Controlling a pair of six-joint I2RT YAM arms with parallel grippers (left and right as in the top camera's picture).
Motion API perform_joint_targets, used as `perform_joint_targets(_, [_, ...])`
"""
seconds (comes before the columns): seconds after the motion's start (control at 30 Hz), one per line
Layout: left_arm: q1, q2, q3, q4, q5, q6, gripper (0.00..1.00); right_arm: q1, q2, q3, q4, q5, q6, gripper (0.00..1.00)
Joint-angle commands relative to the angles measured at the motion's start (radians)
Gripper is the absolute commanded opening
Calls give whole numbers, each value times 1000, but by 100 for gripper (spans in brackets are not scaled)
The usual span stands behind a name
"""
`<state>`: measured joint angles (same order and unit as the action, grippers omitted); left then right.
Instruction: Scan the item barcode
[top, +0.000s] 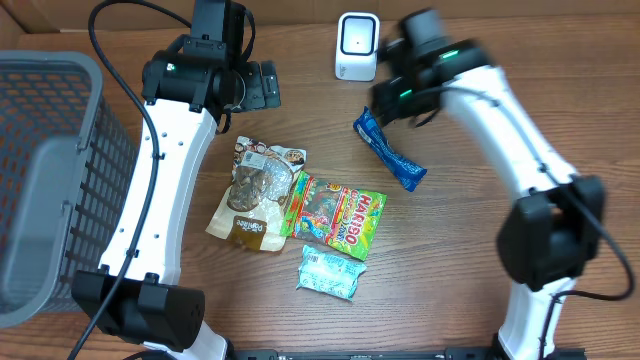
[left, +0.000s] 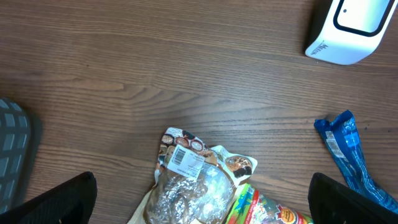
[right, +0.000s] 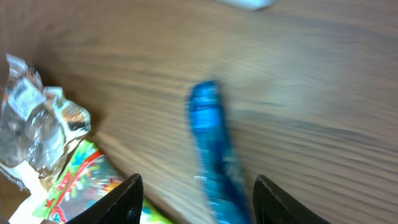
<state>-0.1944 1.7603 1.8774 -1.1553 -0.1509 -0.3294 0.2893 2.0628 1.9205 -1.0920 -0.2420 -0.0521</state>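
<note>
Blue packet (right: 210, 137) lies unheld beneath the right gripper (right: 198, 202).

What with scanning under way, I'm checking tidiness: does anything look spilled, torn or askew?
Nothing stands out. The blue wrapper lies slanted by itself below the scanner. The cookie bag, gummy bag and pale packet lie close together in the middle. No spill or tear shows.

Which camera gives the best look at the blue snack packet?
The overhead view: it shows the blue snack packet whole and sharp. The left wrist view shows the packet sharp too, but cut off at the frame's edge. The right wrist view catches it badly blurred, its lower end out of frame.
</note>
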Motion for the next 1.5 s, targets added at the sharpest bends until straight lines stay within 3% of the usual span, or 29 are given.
perform_joint_targets(0.0, [4, -15, 16, 0, -6, 23, 100, -100, 21, 8, -20, -185, -121, 58])
perform_joint_targets(0.2, [4, -15, 16, 0, -6, 23, 100, -144, 144, 5, 6, -405, -234, 57])
perform_joint_targets(0.33, [4, -15, 16, 0, -5, 23, 100, -130, 231, 5, 36, -468, -237, 57])
perform_joint_targets(0.63, [4, -15, 16, 0, -6, 23, 99, -115, 320, 3, 69, -520, -237, 56])
perform_joint_targets(0.87, [4, -15, 16, 0, -6, 23, 100, -114, 320, -10, 85, -519, -237, 40])
perform_joint_targets(1.37, [4, -15, 16, 0, -6, 23, 100, -100, 342, -52, 135, -500, -206, 44])
perform_joint_targets(1.47, [4, -15, 16, 0, -6, 23, 100, -100, 342, -52, 137, -500, -206, 25])
